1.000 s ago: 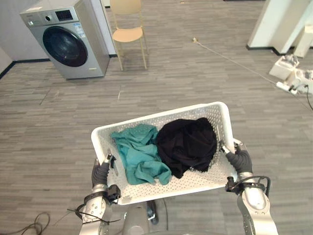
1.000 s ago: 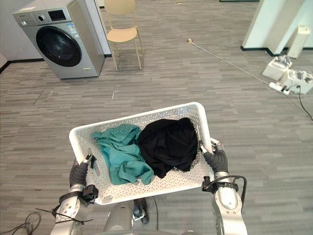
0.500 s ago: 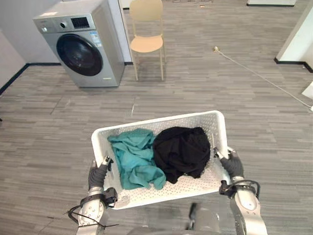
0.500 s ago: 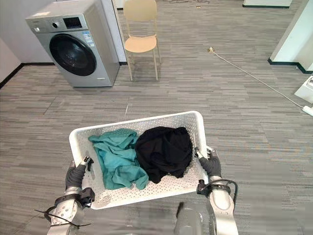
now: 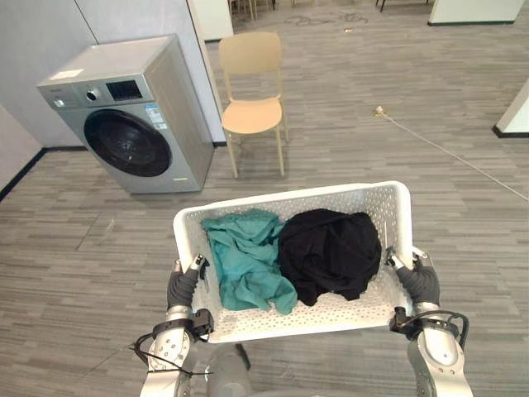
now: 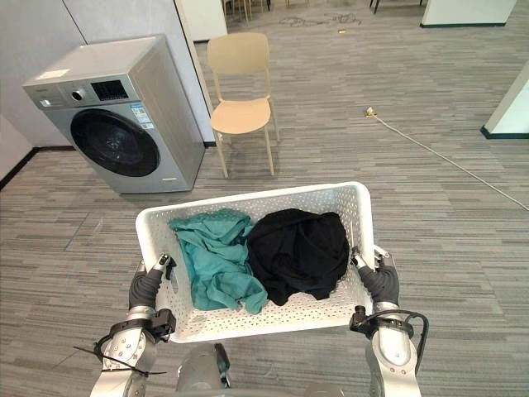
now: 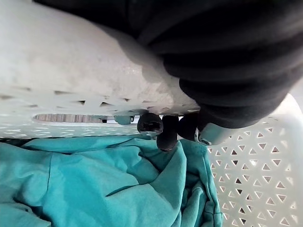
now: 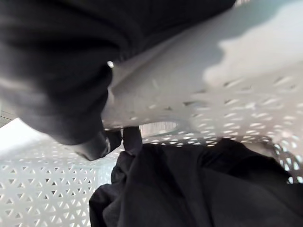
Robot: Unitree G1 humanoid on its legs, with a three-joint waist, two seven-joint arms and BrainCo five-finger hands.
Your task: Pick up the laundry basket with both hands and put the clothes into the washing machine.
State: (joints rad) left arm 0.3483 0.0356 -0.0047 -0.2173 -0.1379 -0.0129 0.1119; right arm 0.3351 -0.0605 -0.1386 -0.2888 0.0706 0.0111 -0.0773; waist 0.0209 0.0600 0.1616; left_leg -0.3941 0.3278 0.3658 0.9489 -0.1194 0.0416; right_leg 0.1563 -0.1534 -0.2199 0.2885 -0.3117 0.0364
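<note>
Item 1. Laundry basket (image 5: 331,310): white, perforated walls, rectangular. It is carried clear of the grey plank floor (image 5: 74,265), close in front of the robot and between its two hands, roughly level.

Item 2. Teal garment (image 5: 244,256): crumpled in the basket's left half, touching the black one.

Item 3. Black garment (image 5: 331,248): bunched in the right half, reaching up to the right end wall.

Item 4. Left robot hand (image 5: 180,288): at the basket's left end. It is clenched on the handle there; in the left wrist view its dark-tipped fingers (image 7: 150,124) hook through the handle slot, just above the teal cloth.

Item 5. Right robot hand (image 5: 420,283): at the right end, grasping that handle likewise. The right wrist view has its fingers (image 8: 130,137) curling through the slot against the black cloth.

Item 6. Washing machine (image 5: 132,116): silver front-loader, round dark door closed. It stands well apart from the basket, ahead and to the left.

Item 7. Chair (image 5: 252,112): pale tan, just beside the machine's right side.
</note>
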